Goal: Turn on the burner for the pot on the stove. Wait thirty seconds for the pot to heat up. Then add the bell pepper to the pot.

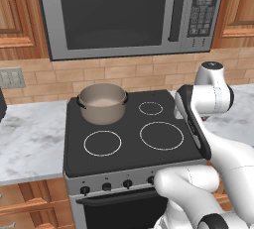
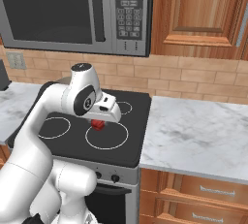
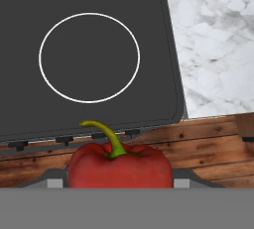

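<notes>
The beige-grey pot (image 1: 102, 103) stands on the back left ring of the black stove (image 1: 130, 119). My gripper (image 2: 99, 122) hangs over the front edge of the stove (image 2: 137, 136), well to the right of the pot. It is shut on the red bell pepper (image 2: 99, 125). In the hand view the bell pepper (image 3: 119, 166) sits between the fingers with its green stem pointing up, above the stove's (image 3: 149, 25) front edge. My own arm hides the gripper in the left base view.
A row of black knobs (image 1: 106, 187) lines the steel front. A steel microwave (image 1: 124, 12) hangs above the cooktop. Marble counters (image 2: 193, 136) flank the stove, with wooden drawers (image 2: 203, 189) below.
</notes>
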Controlling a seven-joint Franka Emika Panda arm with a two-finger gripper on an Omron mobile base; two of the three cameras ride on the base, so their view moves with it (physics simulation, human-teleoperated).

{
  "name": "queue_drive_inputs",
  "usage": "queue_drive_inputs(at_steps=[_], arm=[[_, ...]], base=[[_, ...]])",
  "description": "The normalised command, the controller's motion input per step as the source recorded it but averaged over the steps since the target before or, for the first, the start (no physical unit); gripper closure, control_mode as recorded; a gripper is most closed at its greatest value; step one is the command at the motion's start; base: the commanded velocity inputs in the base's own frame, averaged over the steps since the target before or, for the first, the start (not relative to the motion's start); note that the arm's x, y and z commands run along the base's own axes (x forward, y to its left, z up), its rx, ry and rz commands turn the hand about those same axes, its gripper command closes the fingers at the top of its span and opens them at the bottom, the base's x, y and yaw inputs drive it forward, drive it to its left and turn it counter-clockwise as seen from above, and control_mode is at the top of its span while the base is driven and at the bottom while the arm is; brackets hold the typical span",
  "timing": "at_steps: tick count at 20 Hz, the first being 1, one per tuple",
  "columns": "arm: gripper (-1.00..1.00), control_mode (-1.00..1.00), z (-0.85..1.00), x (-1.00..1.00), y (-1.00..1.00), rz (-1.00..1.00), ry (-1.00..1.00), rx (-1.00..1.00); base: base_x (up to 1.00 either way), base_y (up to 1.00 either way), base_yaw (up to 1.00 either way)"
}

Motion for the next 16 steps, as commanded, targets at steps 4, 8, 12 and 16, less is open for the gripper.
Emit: queue_drive_inputs(at_steps=[4,8,12,16], arm=[[1.0,-1.0,0.0,0.0,0.0,0.0,0.0,0.0],[1.0,-1.0,0.0,0.0,0.0,0.0,0.0,0.0],[1.0,-1.0,0.0,0.0,0.0,0.0,0.0,0.0],[1.0,-1.0,0.0,0.0,0.0,0.0,0.0,0.0]], base=[[0.0,0.0,0.0],[0.0,0.0,0.0],[0.0,0.0,0.0],[0.0,0.0,0.0]])
